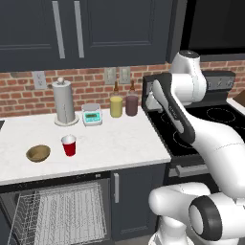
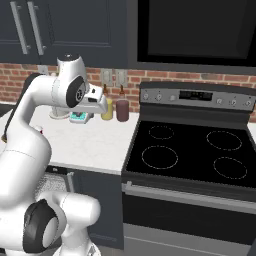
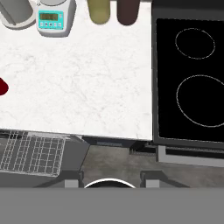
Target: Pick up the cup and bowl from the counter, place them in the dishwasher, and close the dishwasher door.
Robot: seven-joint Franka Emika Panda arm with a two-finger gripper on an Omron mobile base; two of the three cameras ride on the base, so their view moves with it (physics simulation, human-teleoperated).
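The red cup (image 1: 69,145) stands upright on the white counter (image 1: 119,139), with the olive-tan bowl (image 1: 38,153) just to its left. A red sliver of the cup (image 3: 2,86) shows at the left edge of the hand view. Below them the dishwasher (image 1: 62,215) is open, its wire rack (image 3: 30,153) pulled out over the dropped dishwasher door (image 3: 74,155). My gripper (image 3: 111,177) hangs high above the counter's right end, near the stove and well right of the cup. It points down. Its fingertips (image 3: 72,180) stand apart with nothing between them.
At the back of the counter are a paper towel roll (image 1: 63,102), a small scale (image 1: 92,115), a yellow jar (image 1: 116,106) and a maroon jar (image 1: 132,105). The black stovetop (image 2: 190,150) adjoins the counter on the right. Dark cabinets hang overhead.
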